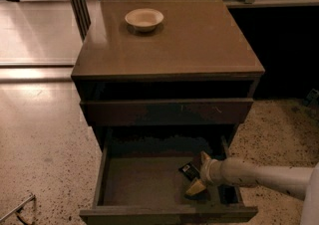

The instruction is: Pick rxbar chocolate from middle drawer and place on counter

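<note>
The rxbar chocolate (188,170) lies flat on the right part of the floor of the open middle drawer (142,181). My gripper (198,173) reaches in from the right on a pale arm. Its two tan fingers are spread, one behind the bar and one in front of it, so the bar's right end sits between them. The gripper is open and low in the drawer. The counter (199,40) is the glossy tan top of the cabinet, above the drawer.
A pale bowl (144,19) stands on the counter's far left part. The upper drawer front (164,112) hangs over the back of the open drawer. Speckled floor surrounds the cabinet. A thin metal piece (17,209) lies at the bottom left.
</note>
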Robot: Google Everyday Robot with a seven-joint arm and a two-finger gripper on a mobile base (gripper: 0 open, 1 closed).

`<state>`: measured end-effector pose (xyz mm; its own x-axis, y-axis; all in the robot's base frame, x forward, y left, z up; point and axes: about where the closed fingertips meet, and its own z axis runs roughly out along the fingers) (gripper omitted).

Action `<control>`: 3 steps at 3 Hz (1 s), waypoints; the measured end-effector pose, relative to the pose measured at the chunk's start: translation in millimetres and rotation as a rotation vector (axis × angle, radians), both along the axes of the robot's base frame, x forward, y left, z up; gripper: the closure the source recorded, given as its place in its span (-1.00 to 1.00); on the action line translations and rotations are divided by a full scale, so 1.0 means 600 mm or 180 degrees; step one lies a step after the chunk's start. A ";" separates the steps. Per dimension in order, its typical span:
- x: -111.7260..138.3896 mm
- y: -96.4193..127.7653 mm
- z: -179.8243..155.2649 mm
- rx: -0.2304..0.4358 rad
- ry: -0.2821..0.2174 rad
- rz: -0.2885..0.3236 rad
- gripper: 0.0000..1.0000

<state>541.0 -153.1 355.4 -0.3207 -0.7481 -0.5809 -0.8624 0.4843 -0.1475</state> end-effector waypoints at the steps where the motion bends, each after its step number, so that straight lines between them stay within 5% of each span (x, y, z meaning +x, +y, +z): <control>1: 0.000 -0.003 -0.013 -0.0027 0.0070 -0.0040 -0.69; 2: -0.001 -0.003 -0.014 -0.0037 0.0176 -0.0092 -0.20; 3: -0.002 -0.003 -0.007 -0.0035 0.0226 -0.0116 -0.06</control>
<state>539.5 -155.0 351.1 -0.3879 -0.7415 -0.5475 -0.8528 0.5141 -0.0921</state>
